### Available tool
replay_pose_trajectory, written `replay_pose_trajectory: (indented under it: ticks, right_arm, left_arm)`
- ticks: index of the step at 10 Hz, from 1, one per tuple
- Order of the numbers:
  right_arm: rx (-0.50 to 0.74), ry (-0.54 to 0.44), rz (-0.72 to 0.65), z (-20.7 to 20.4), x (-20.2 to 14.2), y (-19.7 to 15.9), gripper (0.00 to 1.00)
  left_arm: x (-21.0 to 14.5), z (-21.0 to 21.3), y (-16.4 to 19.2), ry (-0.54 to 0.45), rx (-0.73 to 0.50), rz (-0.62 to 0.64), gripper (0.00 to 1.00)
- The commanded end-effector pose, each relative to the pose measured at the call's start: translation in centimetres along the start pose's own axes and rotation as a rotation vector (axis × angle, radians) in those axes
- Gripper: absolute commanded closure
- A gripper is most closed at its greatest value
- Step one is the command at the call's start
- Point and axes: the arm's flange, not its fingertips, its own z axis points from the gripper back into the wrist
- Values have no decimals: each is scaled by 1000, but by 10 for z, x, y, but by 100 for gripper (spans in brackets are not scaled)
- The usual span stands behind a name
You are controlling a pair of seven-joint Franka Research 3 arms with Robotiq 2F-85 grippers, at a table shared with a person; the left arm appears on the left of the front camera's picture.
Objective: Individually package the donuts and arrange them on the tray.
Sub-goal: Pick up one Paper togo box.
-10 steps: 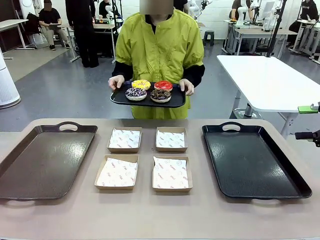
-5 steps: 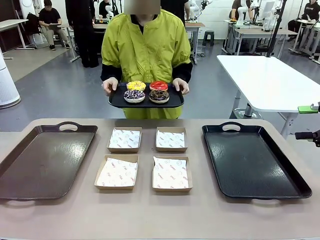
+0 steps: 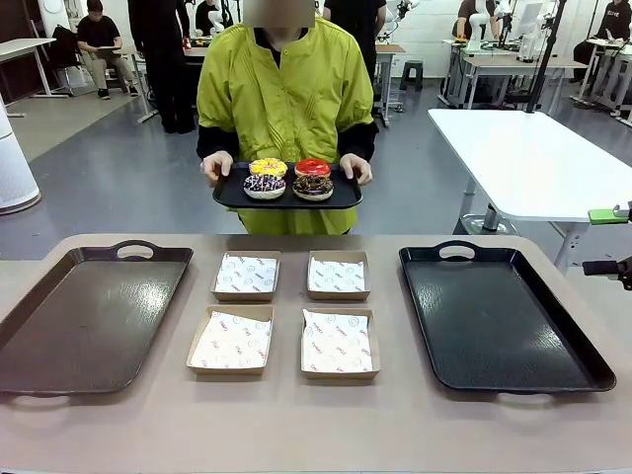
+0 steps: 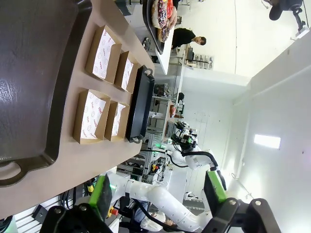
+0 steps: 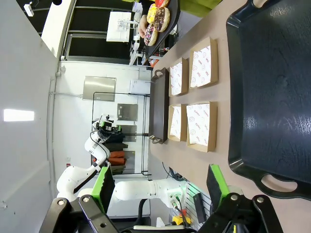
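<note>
Person's hands [image 3: 216,166] hold the donuts [image 3: 265,185] on a small tray [image 3: 286,201] beyond the bench [image 3: 296,430]; left gripper [image 4: 158,189] and right gripper [image 5: 161,187] spread, empty.

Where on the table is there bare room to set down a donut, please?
The large brown tray at left and large black tray at right lie bare, as does the tan table's near strip. Crowded middle: four paper-lined cardboard boxes.

Four paper-lined boxes [image 3: 230,341] two-by-two on tan table [image 3: 296,425]; white table [image 3: 533,158] behind, right.
</note>
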Motion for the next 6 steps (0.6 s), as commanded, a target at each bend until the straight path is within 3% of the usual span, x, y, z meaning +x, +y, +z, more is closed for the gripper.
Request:
replay_pose_trajectory:
  ticks: [1,6]
  right_arm:
    - [22,-2,-2,-1,1,0,0]
    - [22,-2,-2,-1,1,0,0]
  left_arm:
    - [-1,3,0,0,-21,6,0]
    - [-1,3,0,0,-21,6,0]
